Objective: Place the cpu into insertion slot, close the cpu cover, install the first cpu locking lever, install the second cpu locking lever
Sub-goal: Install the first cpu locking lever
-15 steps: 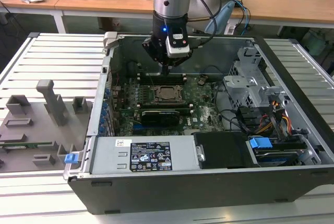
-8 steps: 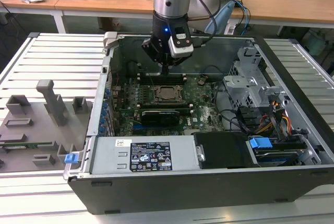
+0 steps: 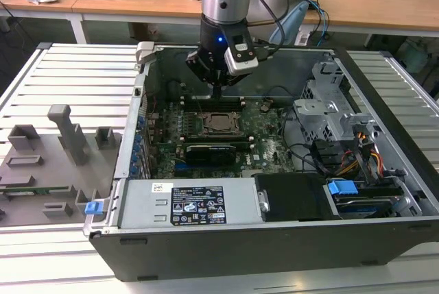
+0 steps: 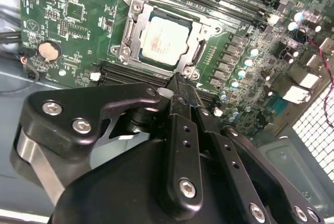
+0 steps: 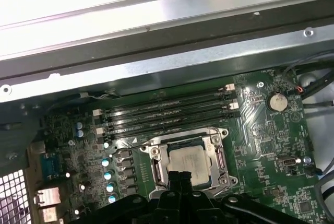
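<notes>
Gripper closed above the seated cpu

Gripper [image 3: 217, 90] fingers are seen pressed together with nothing between them, in both wrist views [image 4: 180, 82] [image 5: 180, 178]. It is held over the motherboard [image 3: 269, 140] inside the open computer case [image 3: 288, 246]. The cpu [image 4: 166, 38] is seated silver face up in its socket, framed by the cpu cover [image 4: 131, 28]. It lies just beside and below the fingertips, not touched by them.

Wooden desks [image 3: 123, 3] stand behind a slatted metal workbench [image 3: 75, 75] under even light.
</notes>
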